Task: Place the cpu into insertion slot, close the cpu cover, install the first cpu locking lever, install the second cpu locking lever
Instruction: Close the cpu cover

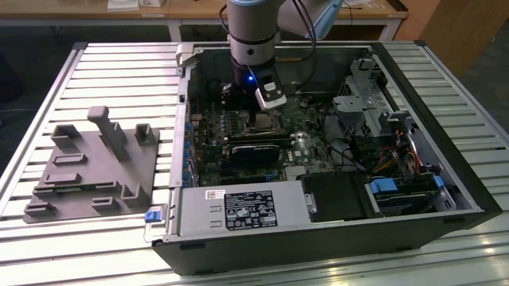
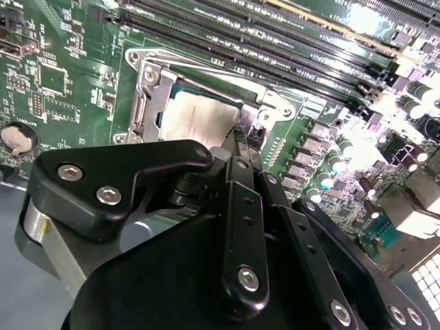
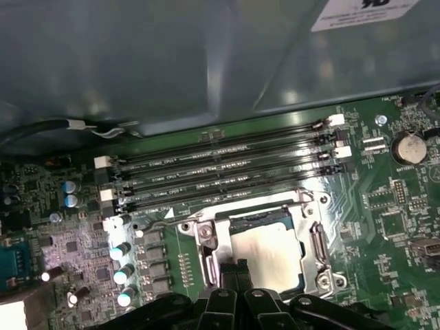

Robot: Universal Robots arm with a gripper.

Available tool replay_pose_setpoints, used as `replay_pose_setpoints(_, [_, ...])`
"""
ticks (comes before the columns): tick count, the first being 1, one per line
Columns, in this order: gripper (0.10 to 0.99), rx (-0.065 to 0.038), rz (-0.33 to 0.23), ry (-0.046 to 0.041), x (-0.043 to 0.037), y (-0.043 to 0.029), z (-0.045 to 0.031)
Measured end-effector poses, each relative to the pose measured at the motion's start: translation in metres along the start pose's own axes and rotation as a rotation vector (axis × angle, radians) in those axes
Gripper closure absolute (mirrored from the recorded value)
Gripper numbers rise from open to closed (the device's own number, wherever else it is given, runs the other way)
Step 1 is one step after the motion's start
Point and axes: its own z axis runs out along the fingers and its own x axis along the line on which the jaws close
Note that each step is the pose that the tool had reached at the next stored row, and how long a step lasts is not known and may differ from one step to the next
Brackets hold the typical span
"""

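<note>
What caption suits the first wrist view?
Black gripper at pale silvery square cpu framed by thin metal cpu cover.

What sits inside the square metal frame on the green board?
The pale grey chip shows through the open middle of the frame. Whatever lies under the chip is covered by it, and the gripper hides part of one edge of the chip.
</note>
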Motion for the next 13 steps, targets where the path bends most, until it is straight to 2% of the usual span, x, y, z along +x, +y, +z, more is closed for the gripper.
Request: replay_pose_setpoints(13, [0.980,-0.004,-0.011,0.0017,0.0048,-0.0016,0.0075])
